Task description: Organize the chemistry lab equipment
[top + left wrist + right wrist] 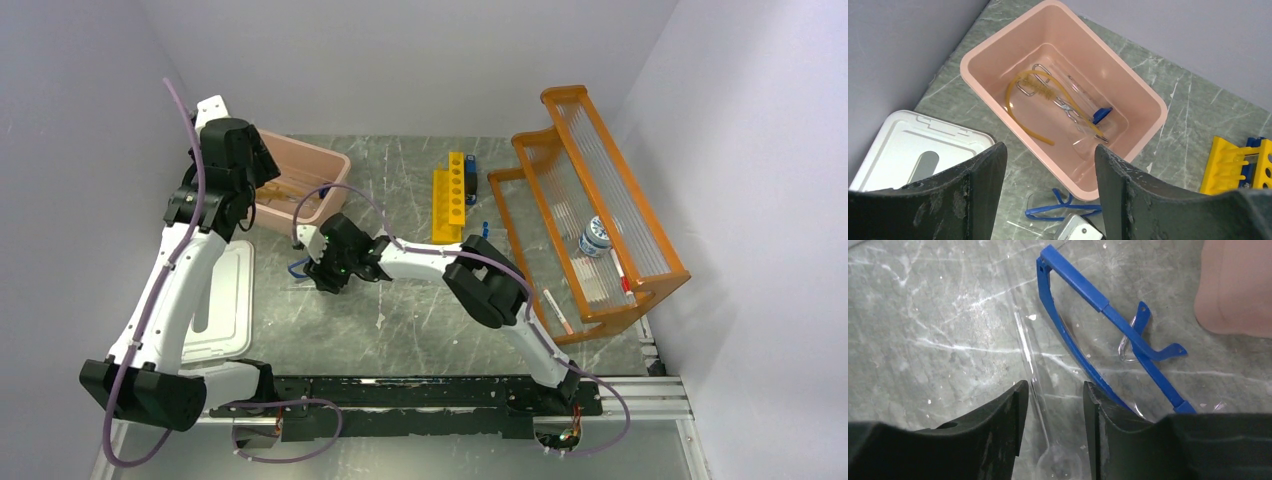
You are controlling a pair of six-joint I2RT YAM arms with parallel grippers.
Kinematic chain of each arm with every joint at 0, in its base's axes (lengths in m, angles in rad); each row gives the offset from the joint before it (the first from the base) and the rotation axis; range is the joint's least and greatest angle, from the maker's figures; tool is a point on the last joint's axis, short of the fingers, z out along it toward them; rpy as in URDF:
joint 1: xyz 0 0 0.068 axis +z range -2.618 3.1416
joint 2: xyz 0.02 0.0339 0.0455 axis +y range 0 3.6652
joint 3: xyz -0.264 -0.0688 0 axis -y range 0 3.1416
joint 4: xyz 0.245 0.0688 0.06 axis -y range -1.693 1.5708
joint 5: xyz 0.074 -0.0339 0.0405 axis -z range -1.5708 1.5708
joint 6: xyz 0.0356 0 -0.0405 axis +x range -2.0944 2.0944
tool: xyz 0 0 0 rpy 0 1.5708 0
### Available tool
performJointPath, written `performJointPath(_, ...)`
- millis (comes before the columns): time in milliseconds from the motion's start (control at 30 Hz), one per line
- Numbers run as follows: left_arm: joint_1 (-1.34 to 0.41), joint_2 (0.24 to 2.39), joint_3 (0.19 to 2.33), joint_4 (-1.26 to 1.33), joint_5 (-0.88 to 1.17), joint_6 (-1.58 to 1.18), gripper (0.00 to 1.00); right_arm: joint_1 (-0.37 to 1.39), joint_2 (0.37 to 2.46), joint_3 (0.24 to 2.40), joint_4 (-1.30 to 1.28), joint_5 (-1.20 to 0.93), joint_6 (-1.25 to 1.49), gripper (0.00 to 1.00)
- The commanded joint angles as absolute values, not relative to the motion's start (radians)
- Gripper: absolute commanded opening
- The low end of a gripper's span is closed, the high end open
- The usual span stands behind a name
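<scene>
Your right tool [1054,390] stood open over the glass tube [1027,355], which ran lengthwise between the jaws; goggles [1078,282] just beside.

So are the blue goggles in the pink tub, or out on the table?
Out. The goggles lie on the table just outside the pink tub; the left wrist view shows none inside it.

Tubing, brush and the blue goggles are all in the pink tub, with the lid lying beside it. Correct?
Not quite. The goggles are not in the tub; they lie on the table beside it, as the left wrist view shows. The tubing and brush are inside, and the lid lies beside it.
</scene>
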State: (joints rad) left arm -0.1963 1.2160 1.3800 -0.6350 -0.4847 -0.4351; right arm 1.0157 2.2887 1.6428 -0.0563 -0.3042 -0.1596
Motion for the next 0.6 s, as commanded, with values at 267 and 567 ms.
performJointPath(267, -0.191, 1.230, 1.402, -0.596, -0.496, -0.384, 0.69, 1.016, 2.250, 1.626, -0.326, -0.261, -0.344, 0.33)
performJointPath(567, -0.192, 1.234, 1.399, -0.594, -0.474, -0.390, 0.69, 1.016, 2.253, 1.595, -0.377, -0.146, -0.404, 0.24)
